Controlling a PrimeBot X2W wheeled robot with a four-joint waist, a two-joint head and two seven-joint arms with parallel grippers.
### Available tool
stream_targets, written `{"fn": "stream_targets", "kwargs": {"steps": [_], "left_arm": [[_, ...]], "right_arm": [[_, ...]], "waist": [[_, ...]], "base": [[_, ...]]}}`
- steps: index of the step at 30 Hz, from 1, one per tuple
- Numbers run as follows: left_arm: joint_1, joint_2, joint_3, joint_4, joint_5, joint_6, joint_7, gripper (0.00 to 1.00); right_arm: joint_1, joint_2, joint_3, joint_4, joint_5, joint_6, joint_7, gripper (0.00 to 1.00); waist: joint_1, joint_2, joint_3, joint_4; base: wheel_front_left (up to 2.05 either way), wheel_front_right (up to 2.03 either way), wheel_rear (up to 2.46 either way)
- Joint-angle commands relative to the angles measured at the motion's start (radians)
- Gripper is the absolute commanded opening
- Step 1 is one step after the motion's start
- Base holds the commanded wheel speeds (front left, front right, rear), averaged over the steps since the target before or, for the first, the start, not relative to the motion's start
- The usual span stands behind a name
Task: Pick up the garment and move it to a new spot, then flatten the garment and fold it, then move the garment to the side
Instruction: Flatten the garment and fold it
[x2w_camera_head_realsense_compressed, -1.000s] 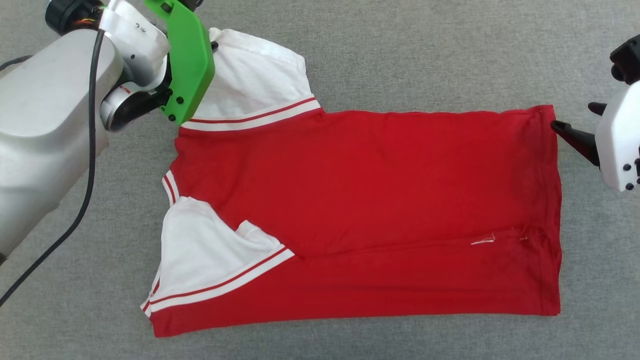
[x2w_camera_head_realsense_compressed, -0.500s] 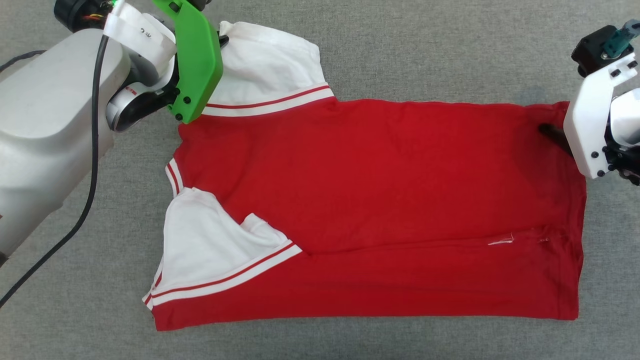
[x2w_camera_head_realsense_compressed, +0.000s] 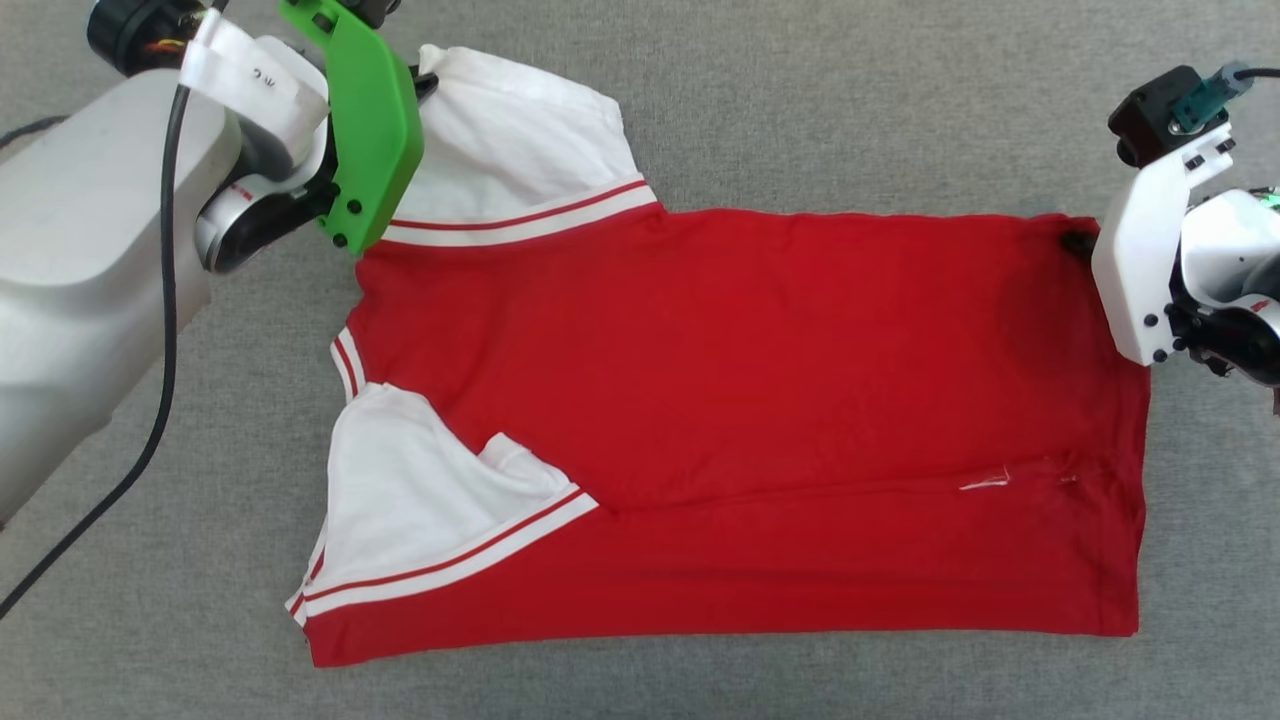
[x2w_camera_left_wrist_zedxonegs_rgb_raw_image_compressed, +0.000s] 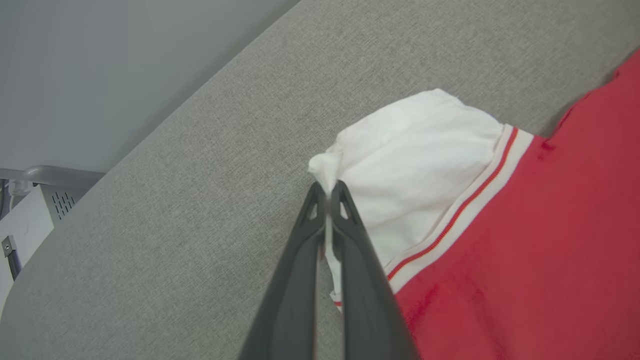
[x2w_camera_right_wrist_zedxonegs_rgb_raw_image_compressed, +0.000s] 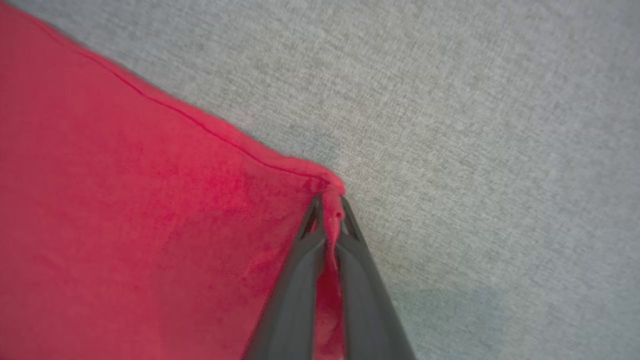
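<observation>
Your left hand (x2w_camera_left_wrist_zedxonegs_rgb_raw_image_compressed: 327, 192) pinches the garment (x2w_camera_head_realsense_compressed: 760, 370) by its far sleeve (x2w_camera_left_wrist_zedxonegs_rgb_raw_image_compressed: 415, 150), your right hand (x2w_camera_right_wrist_zedxonegs_rgb_raw_image_compressed: 330, 205) by its far hem corner (x2w_camera_right_wrist_zedxonegs_rgb_raw_image_compressed: 325, 185), long axis between them.

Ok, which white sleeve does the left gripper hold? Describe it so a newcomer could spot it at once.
On the grey cloth surface the red garment lies spread out. The held sleeve is the far one, beside the green bracket. Unlike the near sleeve, folded onto the red body, its tip is pinched in the left gripper.
</observation>
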Motion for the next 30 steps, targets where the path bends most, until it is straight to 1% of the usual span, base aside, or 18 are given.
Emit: {"fn": "stream_targets", "kwargs": {"steps": [1, 10, 13, 17, 19, 21, 26, 30], "left_arm": [[0.025, 0.011, 0.001, 0.006, -0.003, -0.002, -0.016, 0.00], [0.137, 0.066, 0.001, -0.043, 0.000, -0.002, -0.084, 0.00], [0.185, 0.094, 0.001, -0.079, 0.003, -0.002, -0.095, 0.00], [0.255, 0.151, 0.001, -0.135, 0.015, 0.004, -0.105, 0.00], [0.297, 0.182, 0.001, -0.177, 0.017, 0.021, -0.113, 0.00], [0.342, 0.214, 0.001, -0.227, 0.013, 0.047, -0.126, 0.00], [0.481, 0.285, 0.001, -0.361, -0.021, 0.132, -0.148, 0.00], [0.600, 0.330, 0.001, -0.446, -0.036, 0.195, -0.152, 0.00]], "right_arm": [[0.025, 0.005, 0.012, 0.015, 0.014, 0.000, -0.023, 0.00], [0.099, -0.023, 0.017, -0.008, 0.061, 0.000, -0.196, 0.00], [0.146, -0.042, 0.020, -0.027, 0.076, 0.000, -0.233, 0.00], [0.208, -0.068, 0.020, -0.050, 0.095, 0.000, -0.271, 0.00], [0.241, -0.079, 0.016, -0.064, 0.105, 0.000, -0.287, 0.00], [0.277, -0.089, 0.016, -0.083, 0.112, 0.000, -0.299, 0.00], [0.377, -0.109, 0.011, -0.136, 0.128, 0.000, -0.322, 0.00], [0.464, -0.120, -0.010, -0.170, 0.142, 0.000, -0.337, 0.00]], "waist": [[0.0001, 0.0000, -0.041, -0.008], [0.0001, 0.0000, -0.180, -0.011], [0.0001, 0.0000, -0.220, -0.006], [0.0001, 0.0000, -0.270, -0.004], [0.0001, 0.0000, -0.291, -0.004], [0.0001, 0.0000, -0.310, -0.004], [0.0001, 0.0000, -0.347, -0.002], [0.0001, 0.0000, -0.366, 0.005]], "base": [[0.00, 0.00, 0.00], [0.00, 0.00, 0.00], [0.00, 0.00, 0.00], [0.00, 0.00, 0.00], [0.00, 0.00, 0.00], [0.00, 0.00, 0.00], [0.00, 0.00, 0.00], [0.00, 0.00, 0.00]]}}
